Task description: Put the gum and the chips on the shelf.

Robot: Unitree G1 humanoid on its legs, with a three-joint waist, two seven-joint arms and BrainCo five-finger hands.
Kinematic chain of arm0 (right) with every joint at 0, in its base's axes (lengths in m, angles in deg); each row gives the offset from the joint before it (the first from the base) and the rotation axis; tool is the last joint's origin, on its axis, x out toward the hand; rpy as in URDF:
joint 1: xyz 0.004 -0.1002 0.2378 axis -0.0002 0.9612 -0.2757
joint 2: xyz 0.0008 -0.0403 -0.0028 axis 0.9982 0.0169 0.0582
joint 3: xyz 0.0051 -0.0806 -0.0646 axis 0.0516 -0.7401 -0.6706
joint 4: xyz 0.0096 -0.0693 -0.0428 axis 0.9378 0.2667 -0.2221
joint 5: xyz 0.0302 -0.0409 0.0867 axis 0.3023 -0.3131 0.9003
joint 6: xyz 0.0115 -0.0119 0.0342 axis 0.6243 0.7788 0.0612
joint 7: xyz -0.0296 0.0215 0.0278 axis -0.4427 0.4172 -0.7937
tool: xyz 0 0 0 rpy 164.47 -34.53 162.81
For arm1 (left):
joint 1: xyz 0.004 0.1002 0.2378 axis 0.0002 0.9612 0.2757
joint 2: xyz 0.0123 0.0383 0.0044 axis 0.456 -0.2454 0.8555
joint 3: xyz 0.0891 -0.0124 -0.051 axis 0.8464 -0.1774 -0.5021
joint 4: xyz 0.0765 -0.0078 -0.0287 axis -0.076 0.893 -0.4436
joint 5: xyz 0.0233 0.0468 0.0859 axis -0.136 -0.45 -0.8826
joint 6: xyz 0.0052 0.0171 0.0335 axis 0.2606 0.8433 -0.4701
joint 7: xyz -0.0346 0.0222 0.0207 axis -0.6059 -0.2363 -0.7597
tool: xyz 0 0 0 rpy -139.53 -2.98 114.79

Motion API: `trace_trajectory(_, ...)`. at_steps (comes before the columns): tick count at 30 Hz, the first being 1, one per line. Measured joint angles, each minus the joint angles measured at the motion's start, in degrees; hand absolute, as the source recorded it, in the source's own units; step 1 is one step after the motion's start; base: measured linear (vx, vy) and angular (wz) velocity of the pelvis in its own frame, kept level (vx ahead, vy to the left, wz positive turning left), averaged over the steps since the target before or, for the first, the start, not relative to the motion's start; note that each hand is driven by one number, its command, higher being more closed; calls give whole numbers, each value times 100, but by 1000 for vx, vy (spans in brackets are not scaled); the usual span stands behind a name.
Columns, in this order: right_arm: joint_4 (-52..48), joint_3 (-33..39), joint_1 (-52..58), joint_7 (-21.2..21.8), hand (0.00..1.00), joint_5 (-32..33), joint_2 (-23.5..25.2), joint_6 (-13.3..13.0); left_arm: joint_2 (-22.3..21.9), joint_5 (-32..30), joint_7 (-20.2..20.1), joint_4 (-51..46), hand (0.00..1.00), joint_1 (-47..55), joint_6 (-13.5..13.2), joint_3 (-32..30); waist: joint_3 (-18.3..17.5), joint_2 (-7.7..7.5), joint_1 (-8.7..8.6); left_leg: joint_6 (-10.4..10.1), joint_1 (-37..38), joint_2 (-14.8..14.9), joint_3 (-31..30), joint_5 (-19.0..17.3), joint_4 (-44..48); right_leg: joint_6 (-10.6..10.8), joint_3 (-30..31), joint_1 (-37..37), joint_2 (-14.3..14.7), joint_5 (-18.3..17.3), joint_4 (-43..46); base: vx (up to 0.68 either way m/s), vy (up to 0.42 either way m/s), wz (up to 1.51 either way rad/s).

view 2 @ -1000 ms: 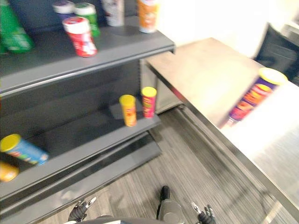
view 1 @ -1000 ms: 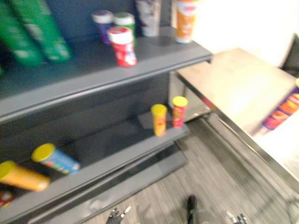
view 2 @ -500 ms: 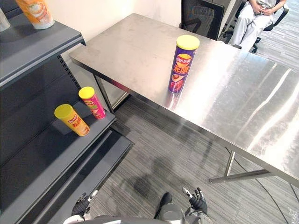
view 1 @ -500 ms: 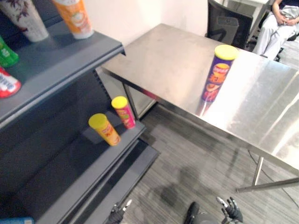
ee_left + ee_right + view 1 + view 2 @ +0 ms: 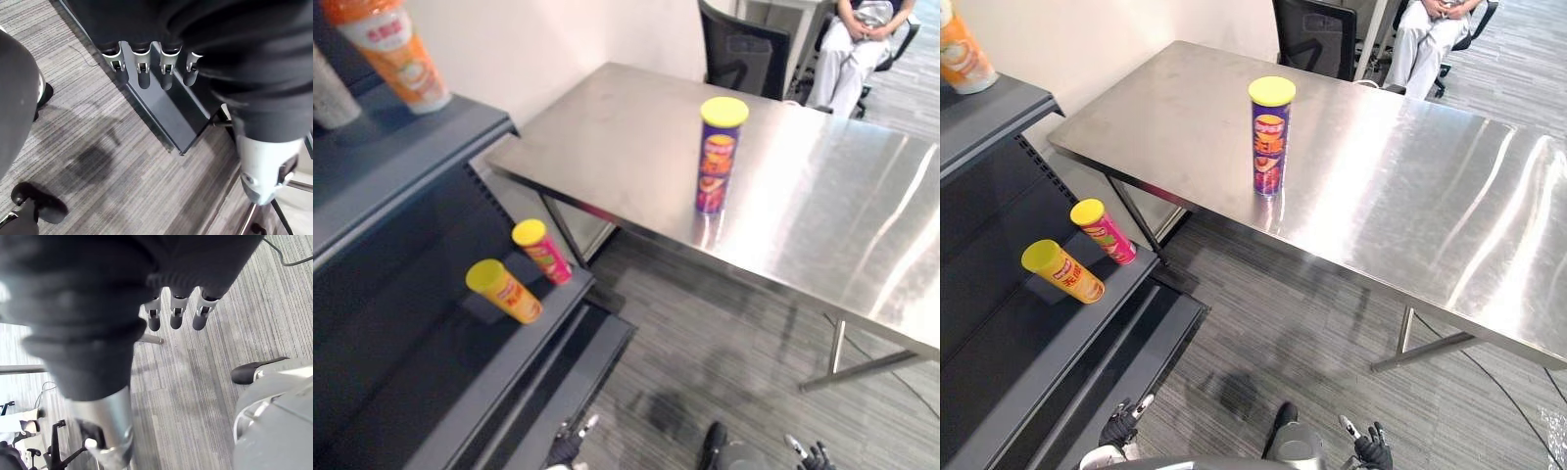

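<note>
A tall purple chips can with a yellow lid stands upright on the steel table, near its front edge. The dark grey shelf unit stands to the left of the table. My left hand hangs low over the floor beside the shelf's base, its fingers straight and holding nothing. My right hand hangs low over the grey floor as well, fingers relaxed and empty. Both hands sit at the bottom edge of the eye views, the left hand and the right hand, far below the can.
A yellow can and a pink can stand on the lower shelf board. An orange tube stands on the upper board. A black office chair and a seated person are beyond the table.
The camera has swung right from the shelf toward the table, bringing the chips can into full view. Both hands stay low and empty.
</note>
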Motion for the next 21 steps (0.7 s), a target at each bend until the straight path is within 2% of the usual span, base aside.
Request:
trace_trajectory(1,-9,-6,25,-31,0,4,5,-3,0,1,9,-10,0,4,0,-61,2,-12,-28,86,-120,215,-380,58,448,-34,51,2,8,-168,146,-70,-134,-19)
trace_trajectory(2,-82,-12,46,-95,0,13,9,-10,-32,1,36,-80,0,18,-3,-179,4,-27,-5,273,-279,377,-936,189,921,-73,226,0,32,-261,276,-41,-143,-38)
trace_trajectory(3,-201,-16,58,-127,0,13,10,-10,-70,2,70,-151,0,47,-23,-248,28,-74,30,333,-423,410,-1223,136,1071,-73,358,-14,40,-294,341,-4,-112,-79)
trace_trajectory(5,-420,-26,-98,-211,0,11,-80,-43,-178,12,174,-222,0,94,-130,-349,12,-36,141,234,-625,38,-2336,-332,894,-127,924,-115,97,-344,342,6,-67,-107)
trace_trajectory(7,-417,-40,-203,-215,0,4,-130,-46,-220,63,218,-270,0,132,-190,-345,3,-19,158,212,-725,-121,-2718,-455,690,-127,1234,-87,196,-344,273,13,-57,-92)
trace_trajectory(9,-423,-230,-300,-227,0,11,-155,-57,-255,75,263,-338,0,190,-269,-344,-39,52,212,145,-984,-137,-3216,-497,218,-128,1617,-95,453,-344,204,39,5,-105)
trace_trajectory(12,-425,-319,-305,-238,0,8,-154,-58,-293,74,353,-354,0,188,-269,-359,-71,100,327,145,-1095,-180,-3580,-496,-51,-88,1889,-99,569,-320,199,53,100,-79)
trace_trajectory(13,-426,-381,-302,-242,0,7,-157,-60,-334,73,396,-353,0,190,-270,-428,-81,116,372,146,-1099,-276,-3819,-496,-190,-35,2063,-92,584,-287,212,78,212,-99)
trace_trajectory(15,-450,-477,-261,-233,0,2,-170,-77,-411,83,490,-340,0,233,-265,-445,-142,213,438,172,-1086,-380,-4020,-473,-429,46,2293,-112,640,-239,204,80,239,-94)
trace_trajectory(16,-477,-475,-209,-232,0,-4,-185,-114,-520,86,527,-309,0,287,-242,-441,-260,403,433,241,-1099,-372,-4029,-404,-611,126,2304,-170,719,-204,230,114,309,-58)
trace_trajectory(17,-449,-464,-145,-240,0,-8,-121,-121,-542,85,539,-254,0,293,-235,-443,-386,437,425,-8,-1058,-411,-3935,-601,-645,257,2368,-185,642,-213,297,127,320,-40)
trace_trajectory(20,-420,-476,29,-249,0,-23,130,-131,-424,64,592,-270,0,273,-238,-448,-569,190,423,101,-1054,-768,-3817,-664,-713,458,2405,-157,302,-64,70,168,276,-3)
trace_trajectory(21,-413,-476,30,-250,0,-22,151,-134,-411,54,595,-269,0,274,-238,-449,-588,160,423,110,-1047,-828,-3806,-669,-734,502,2404,-136,269,-36,4,172,217,5)
